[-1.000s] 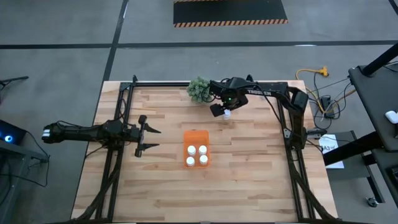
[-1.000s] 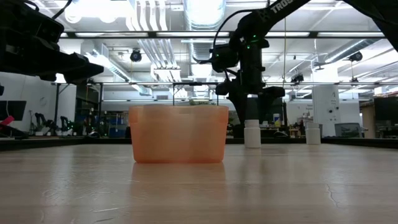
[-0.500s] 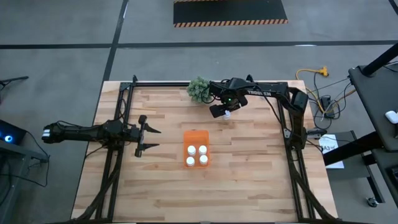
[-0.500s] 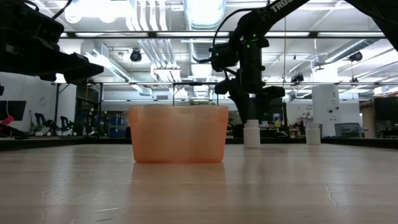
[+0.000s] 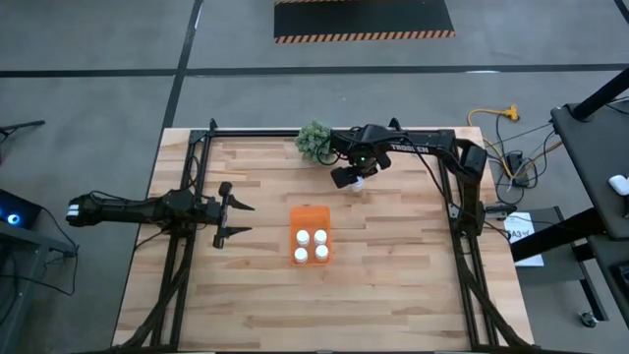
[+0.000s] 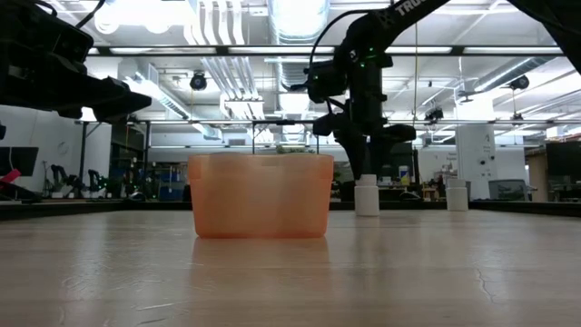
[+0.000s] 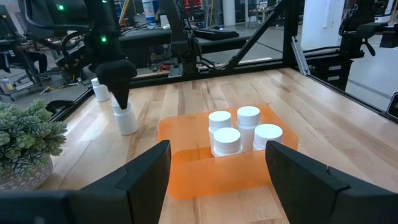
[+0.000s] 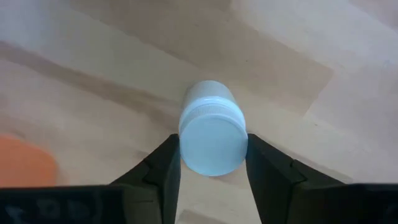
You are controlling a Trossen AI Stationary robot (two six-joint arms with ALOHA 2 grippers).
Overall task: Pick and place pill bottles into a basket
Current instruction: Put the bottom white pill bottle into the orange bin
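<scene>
Right end effector (image 8: 212, 163) has just clamped shut on a bottle (image 8: 211, 135) standing on the desk (image 5: 393, 285) near the plant (image 5: 314, 141); grasp made, lift next. Basket (image 5: 311, 235) holds 4 bottles. Left end effector (image 5: 239, 218) waits open.

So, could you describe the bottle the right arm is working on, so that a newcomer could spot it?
Start at the green plant by the table's far edge. Just beside it the right gripper is shut on a pill bottle standing on bare wood, unlike those already in the orange basket.
</scene>
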